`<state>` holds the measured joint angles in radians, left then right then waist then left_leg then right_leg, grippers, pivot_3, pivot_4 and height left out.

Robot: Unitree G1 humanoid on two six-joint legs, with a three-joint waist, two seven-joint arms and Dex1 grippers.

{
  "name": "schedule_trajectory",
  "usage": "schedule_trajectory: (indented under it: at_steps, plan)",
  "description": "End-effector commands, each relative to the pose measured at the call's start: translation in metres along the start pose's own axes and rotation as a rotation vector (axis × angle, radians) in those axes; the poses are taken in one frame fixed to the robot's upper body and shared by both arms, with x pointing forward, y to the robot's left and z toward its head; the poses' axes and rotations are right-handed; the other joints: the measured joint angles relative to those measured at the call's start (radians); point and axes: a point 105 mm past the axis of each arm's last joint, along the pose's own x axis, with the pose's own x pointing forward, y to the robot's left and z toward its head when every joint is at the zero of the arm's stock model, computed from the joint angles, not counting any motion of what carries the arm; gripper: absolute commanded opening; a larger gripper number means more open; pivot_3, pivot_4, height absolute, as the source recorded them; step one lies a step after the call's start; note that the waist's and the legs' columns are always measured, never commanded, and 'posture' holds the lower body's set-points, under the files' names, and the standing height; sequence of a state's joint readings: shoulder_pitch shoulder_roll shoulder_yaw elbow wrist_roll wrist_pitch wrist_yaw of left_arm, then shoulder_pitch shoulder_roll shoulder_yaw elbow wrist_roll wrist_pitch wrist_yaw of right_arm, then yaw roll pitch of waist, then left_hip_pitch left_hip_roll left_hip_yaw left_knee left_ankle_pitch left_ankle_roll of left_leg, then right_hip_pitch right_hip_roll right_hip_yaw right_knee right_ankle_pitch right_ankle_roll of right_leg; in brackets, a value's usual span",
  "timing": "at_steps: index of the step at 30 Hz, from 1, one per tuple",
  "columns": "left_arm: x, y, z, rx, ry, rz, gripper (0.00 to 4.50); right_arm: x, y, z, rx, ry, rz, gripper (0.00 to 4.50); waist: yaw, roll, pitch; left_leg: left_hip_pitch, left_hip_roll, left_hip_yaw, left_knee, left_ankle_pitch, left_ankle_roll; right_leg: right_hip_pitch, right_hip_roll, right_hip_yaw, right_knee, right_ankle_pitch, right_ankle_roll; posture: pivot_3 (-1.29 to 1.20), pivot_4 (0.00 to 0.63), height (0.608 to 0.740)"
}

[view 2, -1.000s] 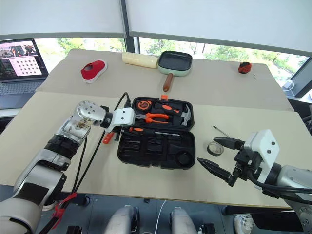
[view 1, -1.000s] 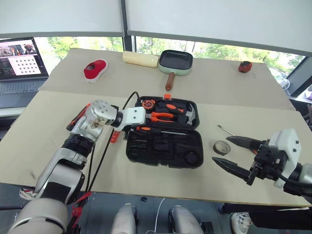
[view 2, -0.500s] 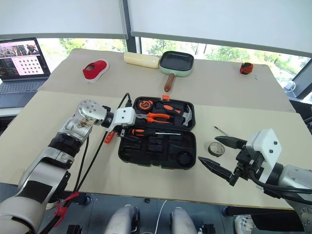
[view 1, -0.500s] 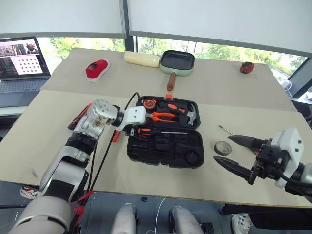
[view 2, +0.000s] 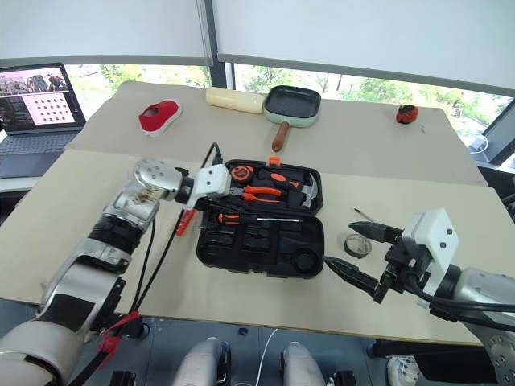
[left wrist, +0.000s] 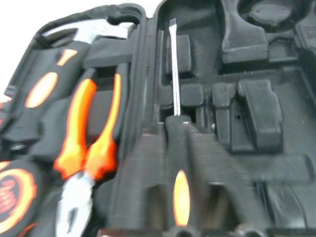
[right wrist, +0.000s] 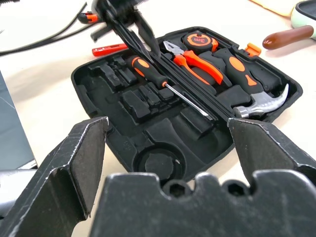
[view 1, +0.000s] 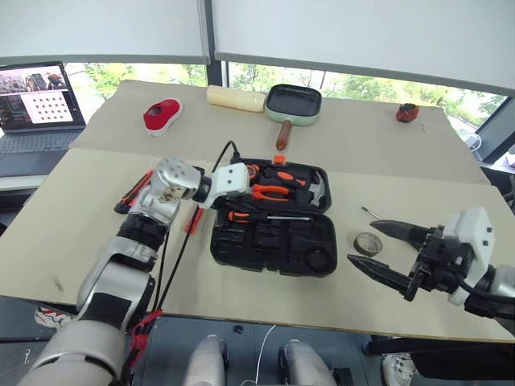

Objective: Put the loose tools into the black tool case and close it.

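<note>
From the head views we see the flat black moulded-plastic tool case [view 1: 273,217] lying open on the tan table [view 1: 72,217], with our left gripper [right wrist: 129,35] reaching in over its left edge, the arm stretched forward and the wrist bent across toward the right. The right wrist view adds what the head views hide: the left gripper's two black fingers [right wrist: 140,30] are apart, tips right at the handle end of the black-and-orange-handled flat screwdriver [right wrist: 163,81], which lies in a recess along the case's hinge line; we cannot tell whether they touch it. The left wrist view shows that screwdriver's steel shaft running straight ahead of the fingers, and beside it, in the lid half, the orange-handled pliers [left wrist: 89,143] and the steel-headed hammer [left wrist: 74,44]. The head views show the loose pieces: a small dark tape roll [view 1: 368,243] just beyond our right gripper [view 1: 385,252], a slim screwdriver [view 1: 372,214] a little past that, a red tool [view 1: 193,220] under the left wrist, and a black-and-orange utility knife [view 1: 133,191] outboard of the left forearm. The right gripper hovers to the right of the case, pointing toward it, its fingers spread wide and empty.
</note>
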<state>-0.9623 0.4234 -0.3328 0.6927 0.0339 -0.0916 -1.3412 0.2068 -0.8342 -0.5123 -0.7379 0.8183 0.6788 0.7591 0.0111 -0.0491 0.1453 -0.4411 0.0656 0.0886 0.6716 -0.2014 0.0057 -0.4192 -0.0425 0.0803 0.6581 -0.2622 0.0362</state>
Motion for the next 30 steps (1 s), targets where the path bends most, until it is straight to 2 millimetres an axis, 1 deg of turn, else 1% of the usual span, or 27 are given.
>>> schedule_trajectory:
  at_steps: [1,6,11,14,15,17,19,20,21,24,25,26,27,28,29,30]
  plan:
    - [0.003,0.004,0.003,0.025,0.016,0.01,0.01,0.0,-0.001,0.007,-0.04,-0.024,-0.005,4.5,-0.001,0.0,0.0,0.0,0.0,0.0,0.0,0.0,0.0,0.0,0.0,0.0,0.0,0.0,0.0,0.0,0.15,0.74]
    - [0.015,-0.004,-0.019,0.072,0.13,0.002,0.01,0.001,0.0,0.005,-0.025,-0.029,-0.013,4.5,-0.001,0.0,0.0,0.0,0.0,-0.001,0.0,0.0,0.0,0.0,0.0,0.0,0.001,0.0,0.0,0.0,0.15,0.74]
    - [0.022,-0.007,-0.03,0.094,0.17,0.006,0.01,0.001,0.002,0.003,-0.018,-0.029,-0.014,4.5,0.002,0.001,-0.001,0.001,0.0,-0.002,0.005,0.0,0.0,0.004,0.0,-0.002,0.003,0.0,0.0,0.0,0.15,0.74]
    - [0.022,-0.006,-0.029,0.091,0.154,0.005,0.01,0.001,0.003,0.0,-0.019,-0.017,-0.026,4.5,0.001,0.001,-0.001,0.009,0.0,-0.003,0.006,0.0,0.0,0.014,0.0,-0.005,0.002,0.0,0.0,0.0,0.15,0.74]
    - [0.018,-0.004,-0.022,0.065,0.111,0.012,0.01,-0.002,0.0,-0.002,-0.014,-0.011,-0.047,4.5,0.001,0.001,-0.001,0.012,0.001,-0.003,0.006,0.0,0.0,0.017,-0.001,-0.005,0.001,0.0,0.0,0.0,0.15,0.74]
    - [0.007,0.003,-0.008,-0.004,0.016,0.033,0.01,-0.009,-0.006,-0.006,-0.007,0.006,-0.101,4.5,-0.001,0.001,-0.001,0.012,0.001,-0.004,0.006,0.0,0.0,0.017,-0.001,-0.006,0.001,-0.001,0.0,0.0,0.15,0.74]
    - [-0.009,0.006,0.006,-0.066,-0.091,0.04,0.52,-0.02,-0.015,-0.013,0.002,0.04,-0.168,4.5,-0.003,0.002,-0.001,0.01,0.001,-0.004,0.006,0.0,0.0,0.015,-0.001,-0.006,0.001,-0.001,-0.001,0.0,0.15,0.74]
    - [-0.02,0.006,0.013,-0.095,-0.145,0.039,0.7,-0.029,-0.021,-0.018,0.009,0.064,-0.214,4.5,-0.006,0.002,0.0,0.009,0.001,-0.004,0.006,0.0,0.0,0.014,-0.001,-0.006,0.001,-0.001,-0.001,0.0,0.15,0.74]
    - [-0.03,0.005,0.02,-0.116,-0.191,0.036,1.07,-0.038,-0.027,-0.022,0.017,0.086,-0.259,4.5,-0.008,0.002,0.0,0.008,0.001,-0.004,0.005,0.0,0.0,0.013,-0.001,-0.006,0.001,-0.001,-0.001,0.0,0.15,0.74]
    - [-0.063,-0.001,0.044,-0.187,-0.324,0.04,2.16,-0.077,-0.044,-0.036,0.046,0.159,-0.399,4.5,-0.013,0.003,0.0,0.006,0.002,-0.006,0.004,0.0,0.001,0.012,-0.001,-0.008,0.002,-0.001,-0.001,0.0,0.15,0.74]
    - [-0.07,-0.003,0.049,-0.204,-0.349,0.041,2.56,-0.086,-0.047,-0.039,0.05,0.175,-0.425,4.5,-0.014,0.004,0.001,0.006,0.002,-0.006,0.004,0.0,0.001,0.011,-0.001,-0.008,0.002,-0.002,-0.001,0.0,0.15,0.74]
    - [-0.08,-0.006,0.058,-0.241,-0.393,0.038,2.97,-0.099,-0.052,-0.043,0.061,0.199,-0.468,4.5,-0.014,0.005,0.0,0.006,0.002,-0.006,0.004,0.0,0.001,0.011,-0.001,-0.008,0.002,-0.002,-0.001,0.0,0.15,0.74]
    - [-0.088,-0.01,0.066,-0.275,-0.427,0.03,3.23,-0.11,-0.057,-0.047,0.068,0.218,-0.5,4.5,-0.014,0.005,0.001,0.006,0.001,-0.006,0.004,-0.001,0.001,0.012,-0.001,-0.008,0.002,-0.002,-0.001,0.0,0.15,0.74]
    - [-0.095,-0.017,0.073,-0.313,-0.454,0.004,3.7,-0.12,-0.062,-0.051,0.08,0.234,-0.531,4.5,-0.014,0.006,0.001,0.007,0.001,-0.006,0.005,-0.001,0.001,0.013,-0.001,-0.009,0.002,-0.002,-0.001,0.0,0.15,0.74]
    - [-0.1,-0.027,0.08,-0.326,-0.471,-0.045,4.0,-0.128,-0.068,-0.056,0.088,0.253,-0.554,4.5,-0.015,0.006,0.001,0.007,0.001,-0.006,0.005,0.0,0.001,0.014,-0.001,-0.009,0.002,-0.002,0.0,0.0,0.15,0.74]
    - [-0.103,-0.036,0.085,-0.331,-0.477,-0.088,4.39,-0.132,-0.073,-0.059,0.089,0.267,-0.562,4.5,-0.017,0.006,0.001,0.009,0.001,-0.006,0.005,-0.001,0.001,0.015,-0.001,-0.009,0.001,-0.003,0.0,0.0,0.15,0.74]
